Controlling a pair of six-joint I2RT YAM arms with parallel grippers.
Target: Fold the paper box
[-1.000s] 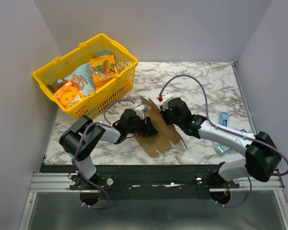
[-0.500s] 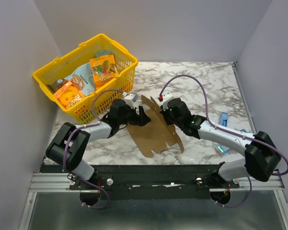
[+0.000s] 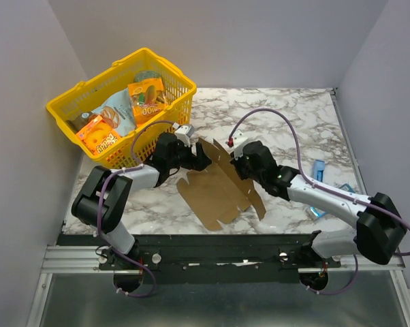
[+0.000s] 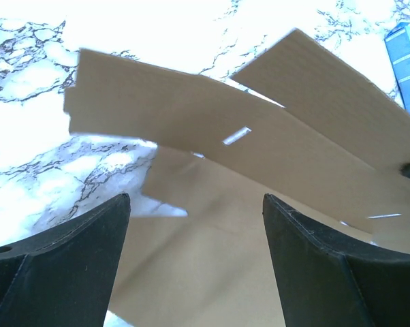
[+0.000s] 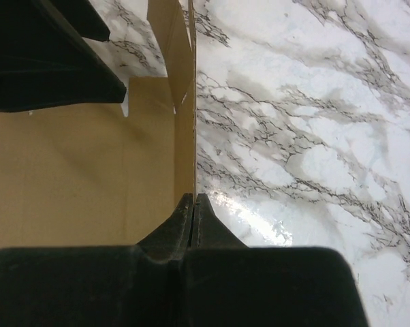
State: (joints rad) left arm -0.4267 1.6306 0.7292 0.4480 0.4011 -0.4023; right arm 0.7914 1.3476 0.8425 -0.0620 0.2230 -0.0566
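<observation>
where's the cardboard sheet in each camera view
Top external: paper box at the centre of the marble table.
Left wrist: paper box fills the middle and bottom, beyond the open left gripper.
Right wrist: paper box fills the left half, its edge pinched by the shut right gripper.
Shared landmark: the marble table, in all three.

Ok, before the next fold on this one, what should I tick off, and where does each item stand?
1. Right gripper pinched on the paper box edge: ok.
2. Left gripper open: ok.
3. Flap lying ahead of the open left jaws: ok.
4. Left arm apart from the yellow basket: cannot tell.
5. Box folded up: not ok, it is mostly unfolded.
</observation>
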